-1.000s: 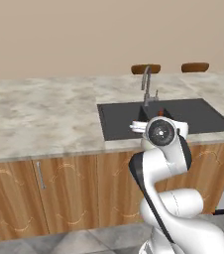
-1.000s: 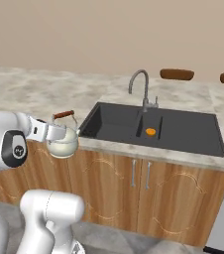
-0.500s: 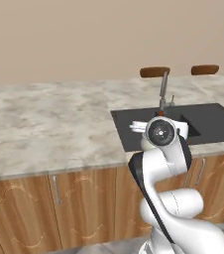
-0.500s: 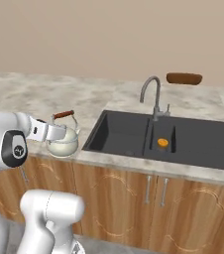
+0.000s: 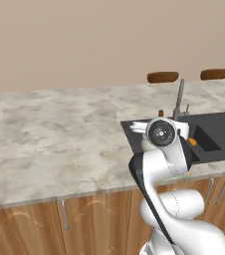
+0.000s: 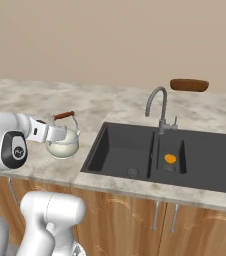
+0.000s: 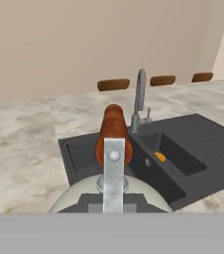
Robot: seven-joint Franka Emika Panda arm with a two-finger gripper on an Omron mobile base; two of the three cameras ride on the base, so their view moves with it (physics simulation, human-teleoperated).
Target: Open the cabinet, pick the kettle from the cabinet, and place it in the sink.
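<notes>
My gripper (image 6: 61, 133) is shut on the kettle (image 6: 63, 145), a cream-white rounded pot with a brown-topped handle. It hangs just above the marble counter's front edge, left of the sink (image 6: 125, 150). In the hand view the kettle (image 7: 74, 198) sits right under the gripper (image 7: 112, 198), its handle pointing towards the sink (image 7: 84, 154) beyond it. The black sink (image 5: 219, 134) has a silver gooseneck faucet (image 6: 157, 107). The cabinet is in view.
A small orange object (image 6: 170, 158) lies in the sink's right basin. The marble counter (image 5: 55, 139) stretches far to the left. Wooden base cabinets (image 6: 135, 220) with short handles run below it. Brown stool tops (image 6: 189, 85) stand behind the counter.
Both base views have shifted and the counter and sink look nearer, so the camera has moved. The kettle stays in my shut gripper in the same pose.
</notes>
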